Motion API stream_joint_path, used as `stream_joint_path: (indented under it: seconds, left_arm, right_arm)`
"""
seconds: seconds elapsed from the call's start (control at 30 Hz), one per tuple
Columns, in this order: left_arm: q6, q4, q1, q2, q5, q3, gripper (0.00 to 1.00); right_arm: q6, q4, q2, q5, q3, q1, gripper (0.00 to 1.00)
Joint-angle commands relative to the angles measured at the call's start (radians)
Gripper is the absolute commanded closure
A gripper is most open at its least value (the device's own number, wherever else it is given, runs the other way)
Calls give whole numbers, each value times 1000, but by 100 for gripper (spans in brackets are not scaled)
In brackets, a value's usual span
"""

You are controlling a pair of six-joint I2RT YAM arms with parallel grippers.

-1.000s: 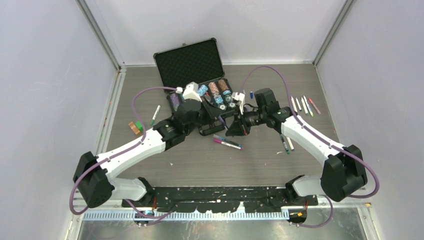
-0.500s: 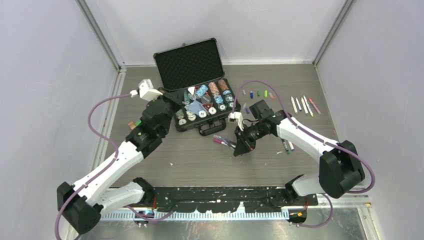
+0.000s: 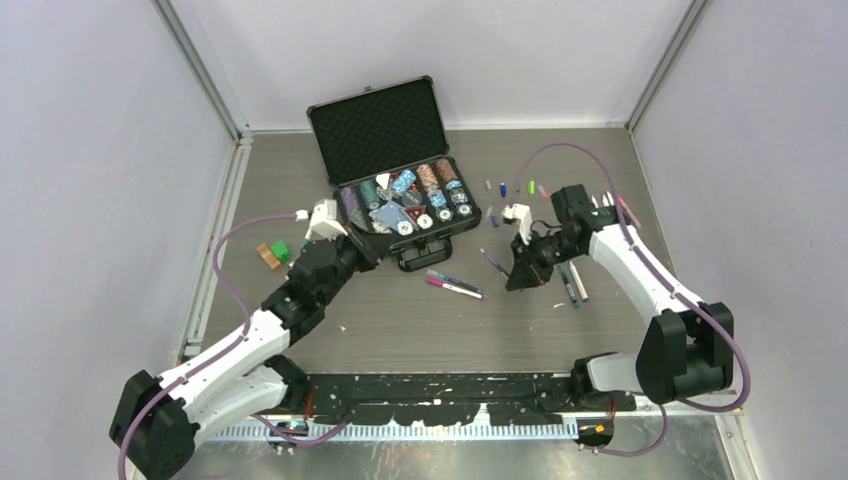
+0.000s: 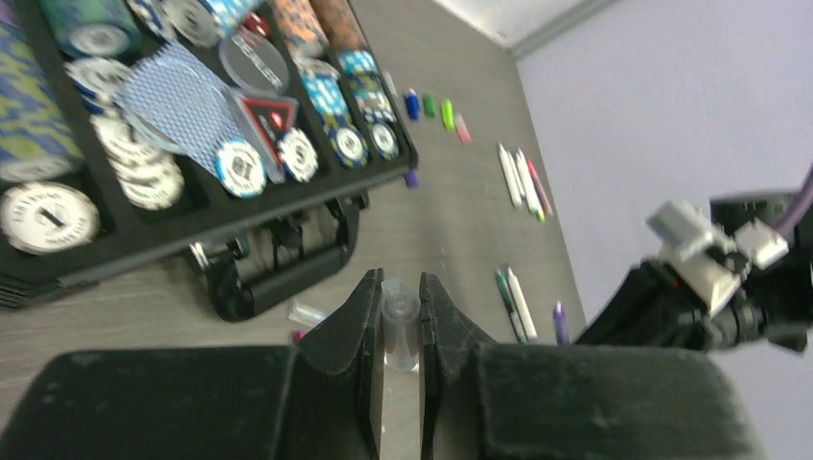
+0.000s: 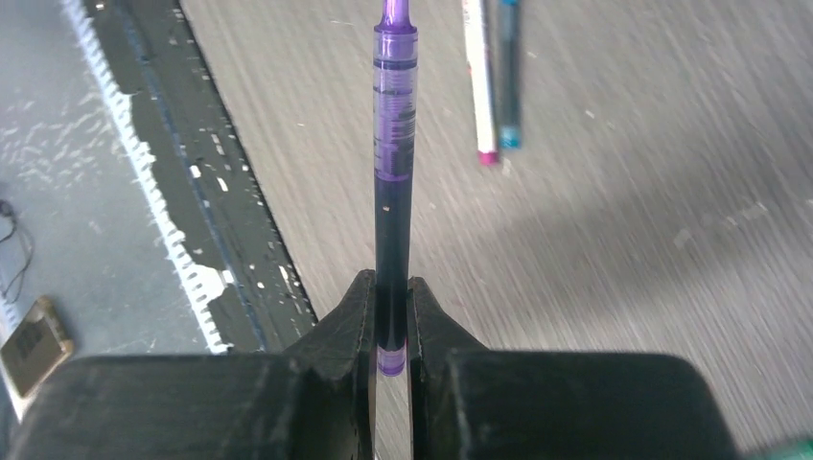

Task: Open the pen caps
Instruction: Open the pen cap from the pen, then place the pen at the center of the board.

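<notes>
The left gripper (image 4: 399, 299) is clamped on a short pen cap (image 4: 400, 331) standing upright between its fingers. The cap looks clear or pale grey, though the wrist view is too blurred to be sure of its colour. In the top view this gripper (image 3: 362, 250) sits left of centre, just off the near left corner of the open black case (image 3: 378, 125) of poker chips (image 4: 240, 168).

The right gripper (image 5: 390, 287) is closed tight on the lower barrel of a purple pen (image 5: 394, 144), whose uncapped tip points to the top of the right wrist frame. From above, that pen (image 3: 494, 262) juts to the upper left from the gripper (image 3: 515, 278), right of centre and well apart from the left gripper.

Between the two grippers lie a pair of pens (image 3: 455, 285). Two more pens (image 3: 572, 285) lie just right of the right gripper. A row of loose pen caps (image 3: 515, 187) sits in the upper right, with another group of pens (image 3: 605, 210) beyond it near the table's right edge. A green block (image 3: 283, 250) lies close to the left edge.

The widest bare stretch of table (image 3: 420, 335) runs across the lower centre, between the pens and the near edge.
</notes>
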Motion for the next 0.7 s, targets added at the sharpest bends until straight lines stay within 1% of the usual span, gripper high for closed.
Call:
stream_joint_path:
  seconds: [0.0,0.17,0.4,0.57,0.67]
  left_arm:
    - [23,157,3,-52,198,-57,100]
    - [6,179,2,-65,281,-113,100]
    - [-22,264,2,-35,355,-180,100]
    - [-19,305,2,4,384,-194,100]
    - [-4,307,1,30,405,-178,100]
  right_arm:
    - [-47,-45,-70,82,38,-90,100]
    - [-27,-56,-103,141,48,-213,100]
    - [-96,-132,-118,219,61,-372,100]
    - [-141,-150,-83,301,67,-478,100]
    - [-166,-141,-34,366,71,-527,100]
